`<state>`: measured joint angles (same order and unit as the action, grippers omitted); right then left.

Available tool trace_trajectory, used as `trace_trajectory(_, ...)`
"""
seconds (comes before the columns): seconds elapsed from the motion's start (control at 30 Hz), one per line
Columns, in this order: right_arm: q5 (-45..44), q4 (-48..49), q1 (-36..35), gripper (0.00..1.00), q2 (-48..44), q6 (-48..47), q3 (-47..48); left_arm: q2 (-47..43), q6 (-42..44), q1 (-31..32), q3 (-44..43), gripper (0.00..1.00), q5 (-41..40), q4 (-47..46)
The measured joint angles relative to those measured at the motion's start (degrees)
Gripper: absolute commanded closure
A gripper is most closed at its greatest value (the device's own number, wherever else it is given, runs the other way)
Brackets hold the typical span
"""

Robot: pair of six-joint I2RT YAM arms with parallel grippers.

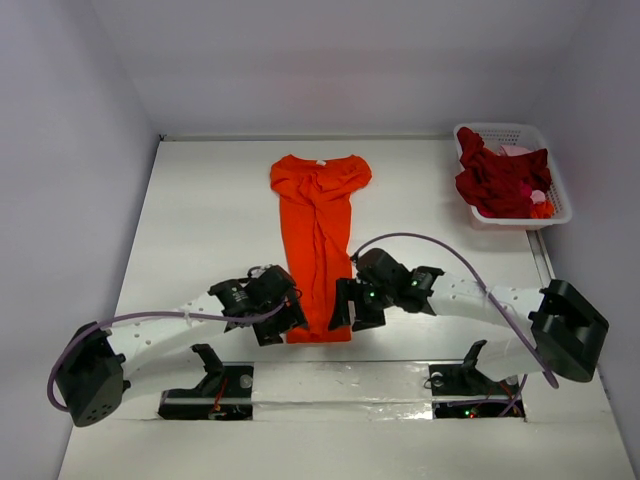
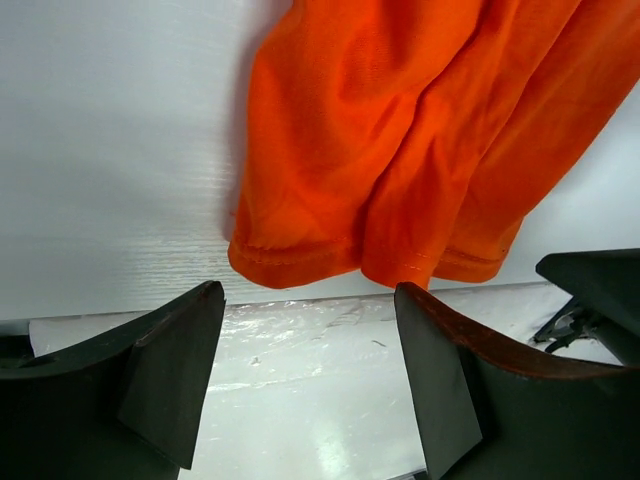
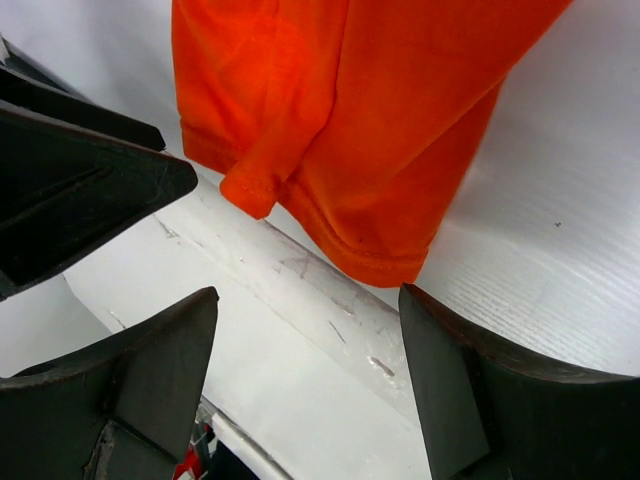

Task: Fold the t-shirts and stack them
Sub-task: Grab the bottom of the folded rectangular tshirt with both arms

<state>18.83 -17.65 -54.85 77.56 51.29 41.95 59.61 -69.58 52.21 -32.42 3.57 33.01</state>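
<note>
The orange t-shirt (image 1: 316, 240) lies on the table as a long narrow strip, folded lengthwise, neck label at the far end and hem near me. My left gripper (image 1: 283, 322) is open and empty just left of the hem's near corner; the hem (image 2: 300, 258) shows ahead of its fingers. My right gripper (image 1: 348, 308) is open and empty just right of the hem; the hem (image 3: 375, 262) lies ahead of its fingers. Dark red and pale pink t-shirts (image 1: 500, 180) are heaped in the white basket.
The white lattice basket (image 1: 556, 192) stands at the far right. The table's near edge with a taped seam (image 2: 330, 330) runs just under the hem. The left gripper's fingers (image 3: 80, 180) show in the right wrist view. Walls close the table at left, back and right.
</note>
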Motion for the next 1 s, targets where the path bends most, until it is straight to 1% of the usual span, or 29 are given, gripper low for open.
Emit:
trace_trajectory(0.2,0.0,-1.0,0.0,0.22,-0.7,0.0,0.1,1.9,-0.9,0.7,0.0,0.35,0.1,-0.2)
trace_trajectory(0.33,-0.1,-0.7,0.0,0.22,-0.3,0.0,0.1,3.9,-2.4,1.1,1.2,0.35,0.3,-1.9)
trace_trajectory(0.57,-0.5,1.8,0.0,0.24,6.0,0.0,-0.1,5.4,-4.5,1.1,3.0,0.35,0.6,-3.9)
trace_trajectory(0.67,-0.6,3.2,0.0,0.26,9.0,0.3,-0.2,5.4,-5.3,1.1,3.3,0.35,1.1,-5.1)
trace_trajectory(0.83,0.3,6.3,0.0,0.27,10.9,1.5,0.0,5.3,-6.4,1.1,3.8,0.35,1.6,-6.5)
trace_trajectory(1.0,0.6,7.3,0.0,0.28,11.7,1.9,0.5,4.8,-7.3,1.1,4.4,0.35,1.8,-7.6)
